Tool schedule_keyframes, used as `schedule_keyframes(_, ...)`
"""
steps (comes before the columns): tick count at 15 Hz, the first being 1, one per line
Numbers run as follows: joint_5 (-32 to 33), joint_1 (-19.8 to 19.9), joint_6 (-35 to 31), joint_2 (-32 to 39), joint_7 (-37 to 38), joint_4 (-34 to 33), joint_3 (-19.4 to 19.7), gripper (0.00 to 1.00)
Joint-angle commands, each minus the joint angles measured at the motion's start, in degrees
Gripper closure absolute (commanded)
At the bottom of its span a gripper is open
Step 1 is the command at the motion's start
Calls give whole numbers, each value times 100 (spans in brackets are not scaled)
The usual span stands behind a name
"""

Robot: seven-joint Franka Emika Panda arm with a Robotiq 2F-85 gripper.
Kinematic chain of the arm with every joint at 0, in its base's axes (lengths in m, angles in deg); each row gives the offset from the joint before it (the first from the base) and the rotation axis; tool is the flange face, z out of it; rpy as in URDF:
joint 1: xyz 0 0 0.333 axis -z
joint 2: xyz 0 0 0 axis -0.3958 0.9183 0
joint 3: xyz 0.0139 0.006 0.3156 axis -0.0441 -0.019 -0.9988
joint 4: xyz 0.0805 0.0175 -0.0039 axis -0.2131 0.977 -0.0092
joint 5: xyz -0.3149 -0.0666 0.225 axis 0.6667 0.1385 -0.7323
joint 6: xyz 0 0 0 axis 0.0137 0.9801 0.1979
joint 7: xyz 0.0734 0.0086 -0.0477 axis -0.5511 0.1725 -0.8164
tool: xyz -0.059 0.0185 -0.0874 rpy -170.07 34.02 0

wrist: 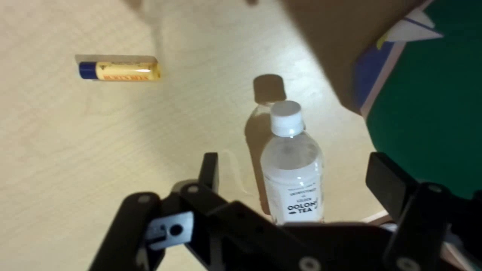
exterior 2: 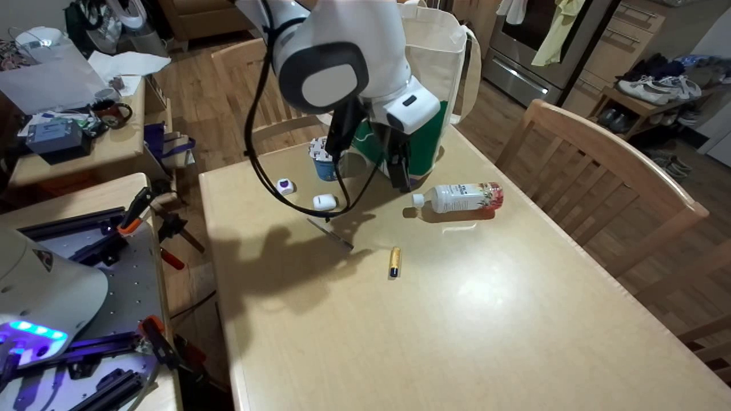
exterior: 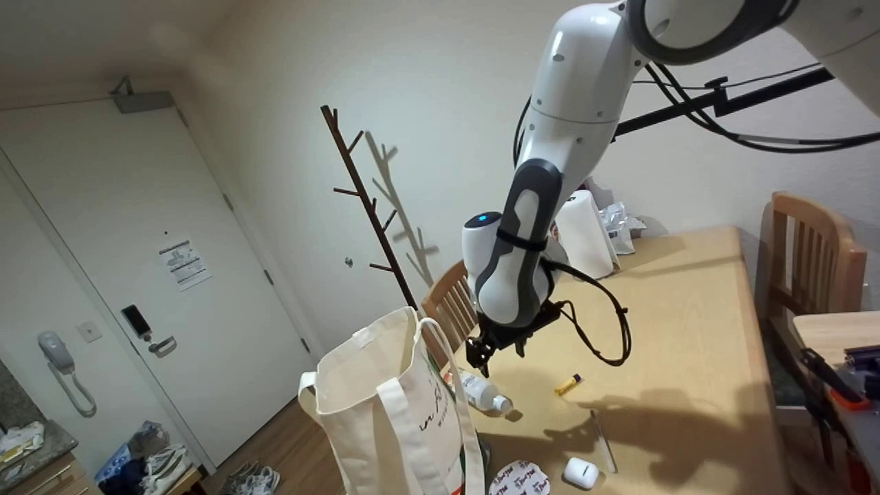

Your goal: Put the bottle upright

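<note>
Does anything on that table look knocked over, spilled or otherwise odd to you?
Yes: the bottle lies on its side on the table, near the tote bag, though such bottles normally stand upright. Its white cap is on, and no spill shows around it.

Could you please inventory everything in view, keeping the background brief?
Table: one, pale wood, foreground
Bottle: one, whitish, lying on the table
Balm tube: one, yellow and blue, tabletop
Small case: one, white, tabletop
Slim stick: one, grey, tabletop
Small block: one, white and purple, tabletop
Tub: one, blue, tabletop
Tall object: one, white, tabletop
Crinkled packet: one, silvery, tabletop
Tote bag: one, cream and green, table's edge
Chairs: at least three, brown, around the table
Coat rack: one, brown, background
Door: one, off-white, background
Shoes: several, some white, background
Arm: one, mostly white, over the table
Gripper: one, black, open, near the bottle
</note>
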Motion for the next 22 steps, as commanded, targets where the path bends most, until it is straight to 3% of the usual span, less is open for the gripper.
schedule_keyframes(1,573,-259,762,462,569,-591,477,0)
schedule_keyframes(5,954,-149,1527,969,543,-1339,416,0)
schedule_keyframes(7,832,9,1174,1055,362,-1323,194,0)
schedule_keyframes(11,814,-28,1210,1016,430,-1242,206,0)
schedule_keyframes(18,748,245,1574,1199,4,-1844,-105,0)
schedule_keyframes(22,637,536,2176,1354,-392,-2281,-426,0)
